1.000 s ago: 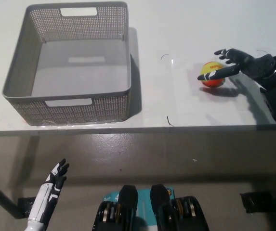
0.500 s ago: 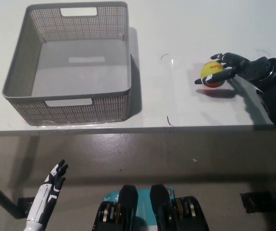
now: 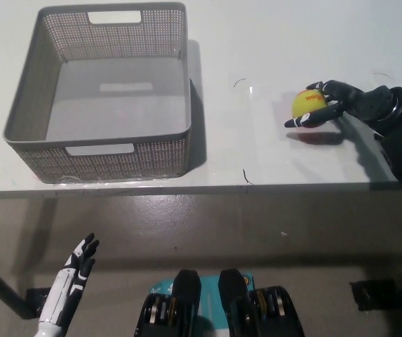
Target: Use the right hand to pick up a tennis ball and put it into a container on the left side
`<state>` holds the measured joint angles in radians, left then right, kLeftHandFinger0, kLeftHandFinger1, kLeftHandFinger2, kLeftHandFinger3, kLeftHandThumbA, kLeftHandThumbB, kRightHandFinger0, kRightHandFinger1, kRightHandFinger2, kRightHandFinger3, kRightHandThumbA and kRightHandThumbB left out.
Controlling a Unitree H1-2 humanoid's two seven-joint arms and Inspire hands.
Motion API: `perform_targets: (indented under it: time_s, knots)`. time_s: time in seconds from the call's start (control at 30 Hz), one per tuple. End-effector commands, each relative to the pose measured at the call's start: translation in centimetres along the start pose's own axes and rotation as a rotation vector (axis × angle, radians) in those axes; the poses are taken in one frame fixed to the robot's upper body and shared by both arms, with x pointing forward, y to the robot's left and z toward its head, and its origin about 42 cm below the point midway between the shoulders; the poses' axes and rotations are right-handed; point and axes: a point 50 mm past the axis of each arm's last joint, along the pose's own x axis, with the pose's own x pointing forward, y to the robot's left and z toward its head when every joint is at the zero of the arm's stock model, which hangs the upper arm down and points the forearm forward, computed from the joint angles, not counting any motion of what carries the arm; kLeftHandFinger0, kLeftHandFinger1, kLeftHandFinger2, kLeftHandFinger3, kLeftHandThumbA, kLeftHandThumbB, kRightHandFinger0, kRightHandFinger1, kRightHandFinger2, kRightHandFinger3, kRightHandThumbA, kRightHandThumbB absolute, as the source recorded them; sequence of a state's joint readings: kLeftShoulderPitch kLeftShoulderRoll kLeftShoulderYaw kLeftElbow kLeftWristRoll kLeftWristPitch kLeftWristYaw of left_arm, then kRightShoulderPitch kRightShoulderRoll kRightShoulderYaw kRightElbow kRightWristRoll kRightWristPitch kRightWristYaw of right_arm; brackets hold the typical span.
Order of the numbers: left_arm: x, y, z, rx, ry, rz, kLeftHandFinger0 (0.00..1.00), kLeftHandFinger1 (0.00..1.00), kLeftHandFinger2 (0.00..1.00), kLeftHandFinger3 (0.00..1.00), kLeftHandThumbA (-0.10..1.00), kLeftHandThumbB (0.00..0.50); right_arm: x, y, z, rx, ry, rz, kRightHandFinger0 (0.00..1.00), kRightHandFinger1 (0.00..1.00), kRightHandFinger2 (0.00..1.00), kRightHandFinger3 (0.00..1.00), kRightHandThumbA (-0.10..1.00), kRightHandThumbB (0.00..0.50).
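Tennis ball (image 3: 307,104), likely light, springy and prone to rolling, sits right of centre on the white counter (image 3: 271,42), black right hand (image 3: 334,103) with open fingers (image 3: 311,117) around its sides, best gripped across the middle; white left hand (image 3: 74,275) idles lower left, fingers apart.

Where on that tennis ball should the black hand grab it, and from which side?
Wrap the tennis ball around its middle from the right, where the right hand is already open around it. It is round, so any side grips alike, and its left is bare table.

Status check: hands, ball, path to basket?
Right hand open around tennis ball, right of basket. Left hand open, low below table edge. Nothing between.
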<state>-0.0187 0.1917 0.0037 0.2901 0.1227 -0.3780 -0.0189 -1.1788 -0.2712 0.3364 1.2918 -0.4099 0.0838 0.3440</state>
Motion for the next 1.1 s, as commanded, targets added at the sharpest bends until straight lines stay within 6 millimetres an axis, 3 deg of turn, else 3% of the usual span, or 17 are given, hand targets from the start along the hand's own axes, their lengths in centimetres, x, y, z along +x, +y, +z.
perform_targets:
  time_s: [0.0,0.37,0.5,0.6,0.63,0.67,0.7,0.73,0.77,0.8,0.83,0.87,0.97,1.07]
  knots:
    - [0.0,0.7,0.5,0.005,-0.047,0.009,1.0,1.0,1.0,1.0,1.0,0.258,-0.9,-3.9,3.8,-0.065,-0.079,-0.096,1.0,1.0,1.0,1.0,1.0,0.5]
    - [-0.1,0.5,0.3,-0.007,-0.035,0.007,1.0,1.0,1.0,1.0,1.0,0.268,-0.7,-3.4,3.6,-0.048,-0.06,-0.094,1.0,1.0,1.0,1.0,1.0,0.498]
    - [0.0,0.5,0.3,-0.008,-0.039,0.008,1.0,1.0,1.0,1.0,1.0,0.271,-0.5,-3.1,3.9,-0.025,-0.076,-0.168,1.0,1.0,1.0,1.0,1.0,0.494]
    - [0.0,0.5,0.4,-0.006,-0.041,0.009,1.0,1.0,1.0,1.0,1.0,0.275,-0.3,-2.8,4.2,0.093,-0.12,-0.278,1.0,1.0,1.0,1.0,0.84,0.471]
    - [0.0,0.5,0.3,-0.007,-0.041,0.009,1.0,1.0,1.0,1.0,1.0,0.275,-0.3,-2.6,4.3,0.112,-0.15,-0.338,0.86,0.93,1.0,1.0,0.76,0.424]
    - [0.0,0.5,0.3,-0.007,-0.043,0.01,1.0,1.0,1.0,1.0,1.0,0.274,-0.3,-2.5,4.4,0.133,-0.169,-0.377,0.77,0.82,0.92,1.0,0.75,0.414]
    - [0.0,0.5,0.3,-0.009,-0.044,0.01,1.0,1.0,1.0,1.0,1.0,0.273,-0.3,-2.4,4.4,0.137,-0.176,-0.391,0.6,0.62,0.68,0.85,0.71,0.387]
    - [0.0,0.5,0.3,-0.011,-0.044,0.011,1.0,1.0,1.0,1.0,1.0,0.273,-0.3,-2.3,4.4,0.144,-0.187,-0.417,0.43,0.45,0.51,0.64,0.67,0.368]
    - [0.0,0.5,0.3,-0.01,-0.042,0.009,1.0,1.0,1.0,1.0,1.0,0.272,-0.3,-2.1,4.3,0.148,-0.189,-0.434,0.27,0.3,0.36,0.5,0.62,0.338]
    - [0.0,0.5,0.4,-0.01,-0.043,0.008,1.0,1.0,1.0,1.0,1.0,0.271,-0.2,-2.0,4.3,0.151,-0.191,-0.444,0.2,0.24,0.32,0.46,0.59,0.33]
    - [-0.1,0.5,0.4,-0.006,-0.044,0.007,1.0,1.0,1.0,1.0,1.0,0.269,-0.2,-1.8,4.3,0.146,-0.198,-0.458,0.05,0.05,0.14,0.38,0.55,0.288]
    - [-0.1,0.5,0.4,-0.002,-0.046,0.006,1.0,1.0,1.0,1.0,1.0,0.26,-0.2,-1.7,4.2,0.149,-0.199,-0.462,0.0,0.0,0.04,0.3,0.51,0.219]
    - [0.0,0.5,0.4,-0.001,-0.049,0.003,1.0,1.0,1.0,1.0,1.0,0.26,-0.1,-1.4,4.1,0.161,-0.214,-0.475,0.0,0.0,0.01,0.03,0.51,0.076]
    - [0.1,0.5,0.4,0.005,-0.052,0.0,1.0,1.0,1.0,1.0,1.0,0.264,-0.1,-1.4,4.3,0.165,-0.212,-0.477,0.0,0.2,0.37,0.18,0.56,0.023]
